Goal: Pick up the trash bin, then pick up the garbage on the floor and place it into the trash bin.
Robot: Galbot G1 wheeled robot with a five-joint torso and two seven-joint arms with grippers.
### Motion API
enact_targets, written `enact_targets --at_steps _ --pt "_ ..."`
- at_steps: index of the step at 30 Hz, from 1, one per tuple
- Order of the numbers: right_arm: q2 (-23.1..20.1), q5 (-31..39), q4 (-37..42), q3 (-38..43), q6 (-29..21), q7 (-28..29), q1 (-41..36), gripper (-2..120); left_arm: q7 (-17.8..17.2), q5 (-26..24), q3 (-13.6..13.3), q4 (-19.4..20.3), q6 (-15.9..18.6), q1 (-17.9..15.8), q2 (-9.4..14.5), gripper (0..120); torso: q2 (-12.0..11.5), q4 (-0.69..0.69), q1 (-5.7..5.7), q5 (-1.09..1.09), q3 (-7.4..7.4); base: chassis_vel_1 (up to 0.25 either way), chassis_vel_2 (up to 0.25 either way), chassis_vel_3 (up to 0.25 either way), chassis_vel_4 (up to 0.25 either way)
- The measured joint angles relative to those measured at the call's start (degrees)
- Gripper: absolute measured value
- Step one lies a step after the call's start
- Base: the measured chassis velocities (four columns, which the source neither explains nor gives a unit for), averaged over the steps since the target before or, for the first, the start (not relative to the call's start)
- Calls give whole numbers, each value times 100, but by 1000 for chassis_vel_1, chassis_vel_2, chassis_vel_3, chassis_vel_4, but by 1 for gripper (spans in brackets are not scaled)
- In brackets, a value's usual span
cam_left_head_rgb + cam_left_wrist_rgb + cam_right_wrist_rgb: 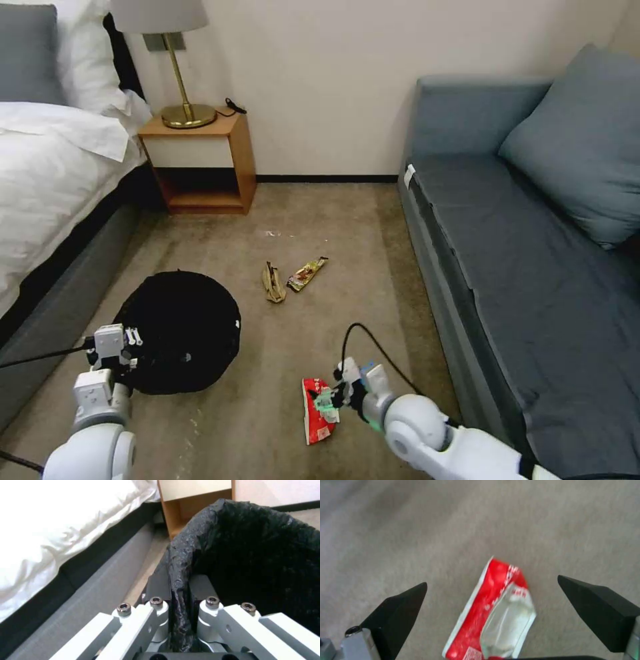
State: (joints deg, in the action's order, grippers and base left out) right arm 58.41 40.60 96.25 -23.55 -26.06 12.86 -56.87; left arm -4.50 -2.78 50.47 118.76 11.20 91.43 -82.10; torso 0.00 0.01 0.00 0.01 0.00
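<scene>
The left hand point(180, 597) is clamped on the rim of the bin point(179, 330), pinching the black liner between its fingers point(159, 590); the bin sits low at the robot's left, beside the bed point(47, 180). The right hand point(493, 610) hovers over the floor point(320, 220) with its fingers point(398, 610) spread wide, straddling the red-and-white wrapper point(490, 610). The wrapper lies flat directly below this hand, its long axis running roughly along the hand's reach and crossing the gap between the fingertips, so a straight descent looks enough to close across its narrow width. The peel point(272, 283) and gold wrapper point(307, 273) lie farther ahead, well apart from both hands.
</scene>
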Motion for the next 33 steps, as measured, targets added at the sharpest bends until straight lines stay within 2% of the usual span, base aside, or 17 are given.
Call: enact_targets --at_steps 15,18,20,21,23,25,27,28,30,32,33 --pt "471 -593 -795 -88 -65 120 -65 100 7 162 -21 152 -14 82 -247 7 0 -1 0 -1 0 0 0 0 0" --pt "583 -752 -951 -75 -188 259 -47 95 7 182 -30 146 -23 85 -268 7 0 -2 1 -1 0 0 0 0 0" --pt "616 -867 -1022 -83 -261 322 -30 85 7 192 -30 137 -25 89 -269 7 0 -1 0 -1 0 0 0 0 0" --pt "616 -867 -1022 -83 -261 322 -30 85 7 192 -30 137 -25 89 -269 7 0 -1 0 -1 0 0 0 0 0" --pt "603 -896 -1015 -105 -270 320 -30 73 7 192 -24 134 -24 73 -257 7 0 -1 0 -1 0 0 0 0 0" --pt "594 -898 -1003 -106 -266 314 -32 69 7 192 -22 133 -25 63 -255 7 0 -1 0 -1 0 0 0 0 0" --pt "597 -901 -1000 -100 -232 297 -34 60 7 191 -24 115 -24 48 -255 7 0 -1 0 0 0 0 0 0 0" --pt "597 -901 -1000 -100 -232 297 -34 60 7 191 -24 115 -24 48 -255 7 0 -1 0 0 0 0 0 0 0" --pt "625 -979 -1048 -81 -126 288 -44 48 8 191 -34 69 -25 41 -260 7 0 -1 0 -1 0 0 0 0 0" --pt "638 -1022 -1078 -79 -86 285 -50 45 8 191 -38 53 -25 37 -260 7 0 -1 1 -1 0 0 0 0 0" --pt "656 -1057 -1108 -73 -55 279 -64 39 8 191 -44 41 -25 29 -260 7 0 -1 0 -1 0 0 0 0 0"
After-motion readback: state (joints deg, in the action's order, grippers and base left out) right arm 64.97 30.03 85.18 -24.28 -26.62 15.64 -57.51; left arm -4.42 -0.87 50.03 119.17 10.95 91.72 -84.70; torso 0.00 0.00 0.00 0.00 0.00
